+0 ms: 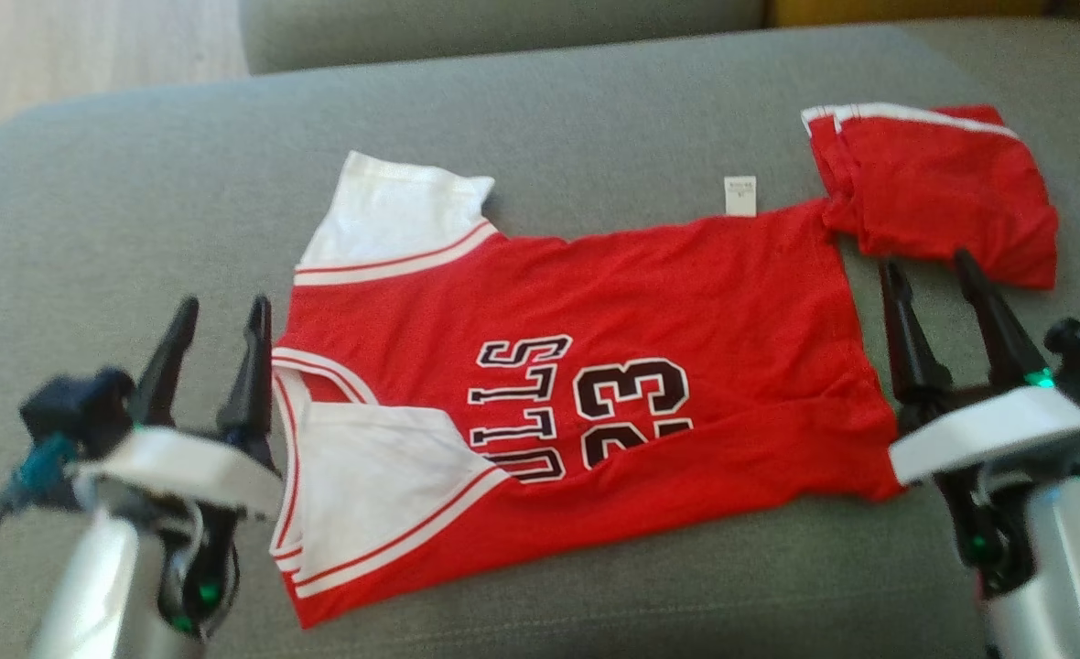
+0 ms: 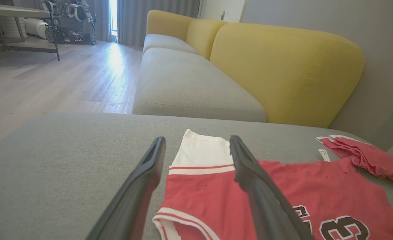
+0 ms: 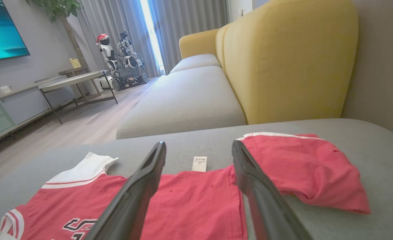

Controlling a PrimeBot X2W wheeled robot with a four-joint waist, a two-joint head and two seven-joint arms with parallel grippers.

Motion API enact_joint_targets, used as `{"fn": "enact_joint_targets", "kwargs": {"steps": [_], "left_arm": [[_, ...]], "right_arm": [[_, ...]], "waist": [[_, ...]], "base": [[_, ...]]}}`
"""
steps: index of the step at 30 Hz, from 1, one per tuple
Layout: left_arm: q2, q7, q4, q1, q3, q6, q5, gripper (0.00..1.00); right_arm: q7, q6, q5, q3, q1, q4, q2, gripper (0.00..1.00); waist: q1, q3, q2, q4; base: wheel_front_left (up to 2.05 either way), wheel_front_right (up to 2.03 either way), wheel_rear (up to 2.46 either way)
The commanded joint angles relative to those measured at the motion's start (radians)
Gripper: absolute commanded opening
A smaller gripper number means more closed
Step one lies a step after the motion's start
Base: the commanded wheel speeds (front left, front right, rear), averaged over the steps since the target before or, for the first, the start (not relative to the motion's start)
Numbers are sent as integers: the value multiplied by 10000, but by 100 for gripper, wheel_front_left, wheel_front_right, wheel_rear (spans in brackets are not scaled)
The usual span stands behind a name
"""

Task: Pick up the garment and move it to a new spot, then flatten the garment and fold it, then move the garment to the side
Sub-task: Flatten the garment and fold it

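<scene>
The garment, a red jersey (image 1: 650,302) with white sleeves and black lettering, lies sideways on the grey sofa cushion (image 1: 137,201), collar to the left and hem to the right. Its near long edge is folded over part of the print. My left gripper (image 1: 224,311) stands open just left of the collar, touching nothing. In the left wrist view its fingers (image 2: 143,186) frame the far white sleeve of the jersey (image 2: 209,196). My right gripper (image 1: 926,265) is open beside the hem's far corner. In the right wrist view, the jersey (image 3: 190,203) lies beneath that gripper (image 3: 198,144).
Red shorts (image 1: 943,192) with white trim lie crumpled at the jersey's far right corner, touching it. A yellow backrest (image 2: 283,66) rises behind. A second grey seat (image 3: 183,100) extends beyond. Wood floor (image 2: 50,83), a low table (image 3: 73,80) and another robot (image 3: 123,56) lie further off.
</scene>
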Motion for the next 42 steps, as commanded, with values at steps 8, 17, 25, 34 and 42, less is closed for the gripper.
{"fn": "enact_joint_targets", "kwargs": {"steps": [8,17,25,34,42], "left_arm": [[1179,1231,1257,-3317,-23,-673,-72,100],[2877,3734,3037,-6277,-1144,-923,-1303,100],[4430,5073,4077,-7844,-2533,-928,-2362,100],[4929,5411,4920,-8530,-3630,-929,-2514,100],[4937,5347,5431,-8988,-4365,-929,-2799,50]], "right_arm": [[-973,-9,-841,924,-1628,-38,812,100],[-1590,-9,-1089,1761,-2847,430,1236,100],[-2081,-9,-658,2139,-3265,625,1296,100],[-2355,-9,-485,2208,-3376,889,1299,100],[-2411,-9,-564,2111,-3405,903,1300,100]], "waist": [[0,1675,0,-991],[0,2934,0,-2053],[0,3504,0,-2682],[0,3681,0,-2921],[0,3874,0,-2860]], "base": [[0,0,0],[0,0,0],[0,0,0],[0,0,0],[0,0,0]]}}
